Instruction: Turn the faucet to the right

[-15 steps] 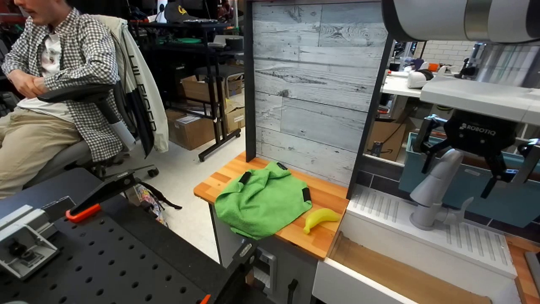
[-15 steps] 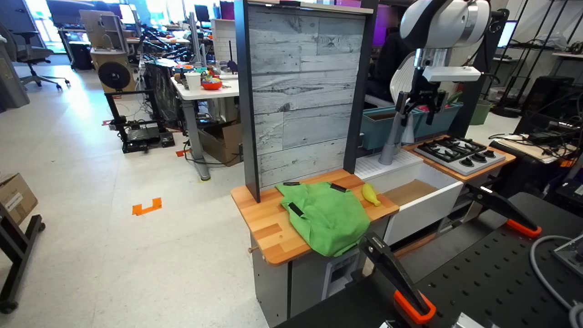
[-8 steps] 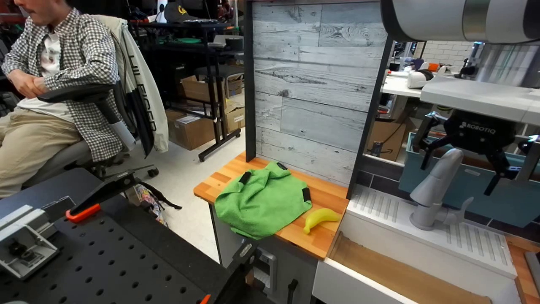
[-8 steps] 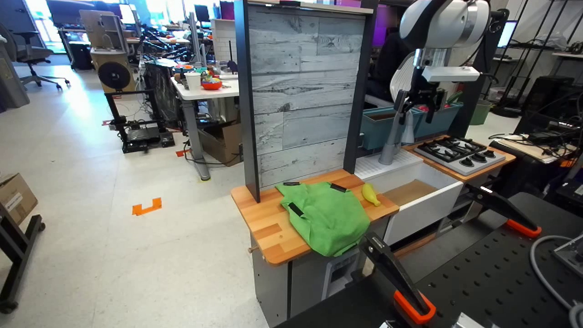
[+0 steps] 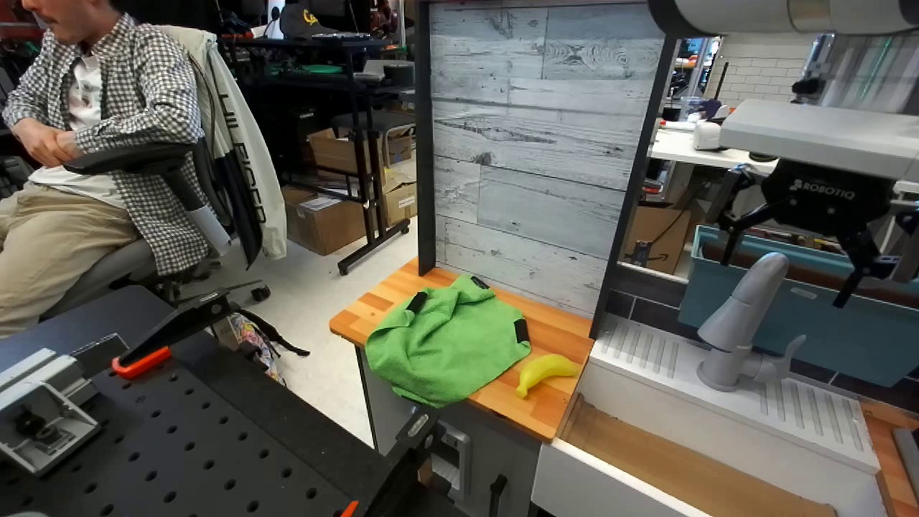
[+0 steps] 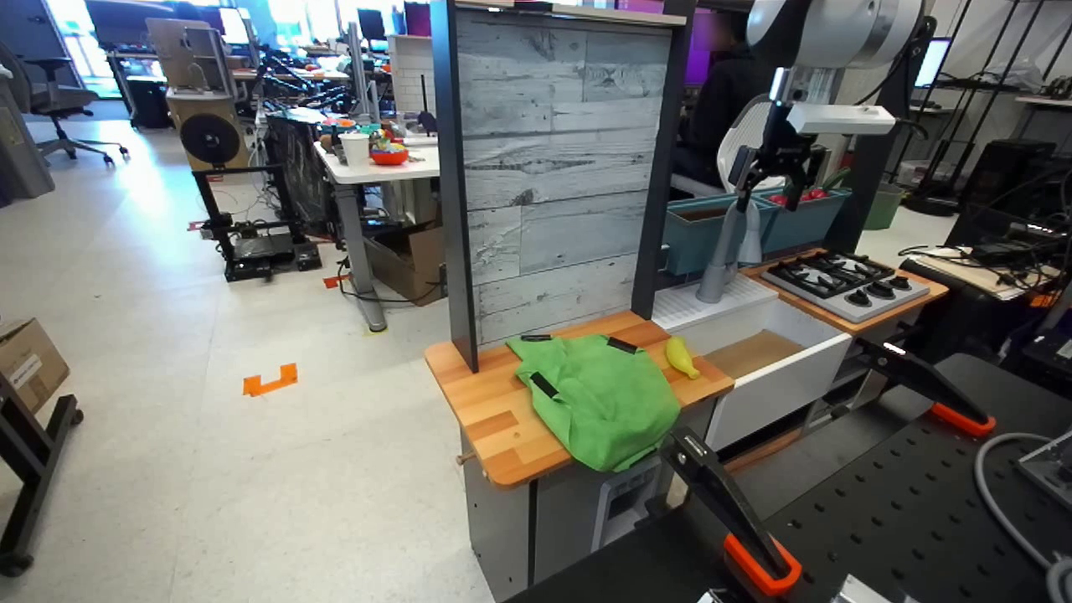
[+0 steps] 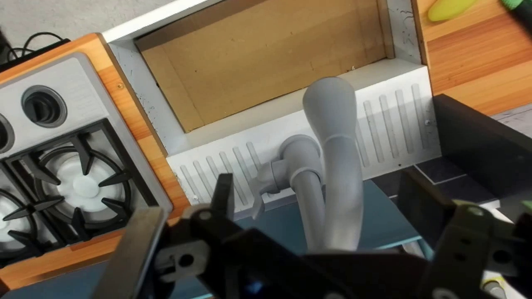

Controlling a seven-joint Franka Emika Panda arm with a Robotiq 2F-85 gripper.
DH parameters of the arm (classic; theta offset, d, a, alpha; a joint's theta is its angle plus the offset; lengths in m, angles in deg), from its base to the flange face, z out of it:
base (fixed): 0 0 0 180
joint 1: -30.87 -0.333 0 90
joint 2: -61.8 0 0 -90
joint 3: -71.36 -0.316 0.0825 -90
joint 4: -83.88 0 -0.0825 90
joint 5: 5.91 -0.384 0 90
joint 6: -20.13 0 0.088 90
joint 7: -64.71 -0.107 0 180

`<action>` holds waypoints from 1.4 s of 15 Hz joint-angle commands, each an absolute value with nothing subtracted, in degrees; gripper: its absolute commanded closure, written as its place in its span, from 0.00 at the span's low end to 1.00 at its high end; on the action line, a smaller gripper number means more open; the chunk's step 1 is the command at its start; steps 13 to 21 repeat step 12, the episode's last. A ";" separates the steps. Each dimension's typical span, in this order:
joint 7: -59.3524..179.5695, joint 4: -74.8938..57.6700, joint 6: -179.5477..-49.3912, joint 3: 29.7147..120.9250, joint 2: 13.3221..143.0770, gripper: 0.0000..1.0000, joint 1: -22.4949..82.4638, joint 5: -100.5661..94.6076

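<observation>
The light grey faucet point(image 5: 747, 309) stands upright on the ribbed white ledge behind the sink. It also shows in an exterior view point(image 6: 722, 260) and in the wrist view point(image 7: 343, 174). Its spout points forward over the sink, and its small side knob point(image 5: 779, 362) is on the burner side. My gripper point(image 5: 787, 278) is open and empty, at and above the height of the arch. In the wrist view, the spout lies between the two spread fingers point(image 7: 318, 182), with space on both sides. The gripper's body hides the top of the arch there. I see no contact.
A teal planter box point(image 5: 804, 309) hangs behind the faucet. The white sink point(image 5: 646, 402) is in front, the stove point(image 6: 846, 285) beside it. A grey plank panel point(image 5: 531, 158) rises over the wooden counter, which holds a green cloth point(image 5: 452, 345) and a yellow banana point(image 5: 546, 373).
Over the last half second my gripper has risen and shifted slightly toward the stove side. Its fingers look slightly wider apart than a second ago. The faucet has not visibly moved.
</observation>
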State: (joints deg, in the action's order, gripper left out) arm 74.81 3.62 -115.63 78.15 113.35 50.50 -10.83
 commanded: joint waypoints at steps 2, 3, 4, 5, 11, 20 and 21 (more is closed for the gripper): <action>76.67 -8.72 -121.36 76.16 102.22 0.00 51.35 -12.08; 76.83 -10.83 -122.34 75.83 100.12 0.00 51.26 -12.30; 76.95 -12.36 -122.69 75.59 98.53 0.00 51.12 -12.38; 77.19 -13.18 -121.77 75.72 97.35 0.00 50.45 -11.54; 76.08 -11.78 -119.91 76.59 97.99 0.00 49.08 -10.65; 76.15 -11.87 -119.81 76.60 98.00 0.00 49.10 -10.64; 76.15 -11.87 -119.81 76.60 98.00 0.00 49.10 -10.64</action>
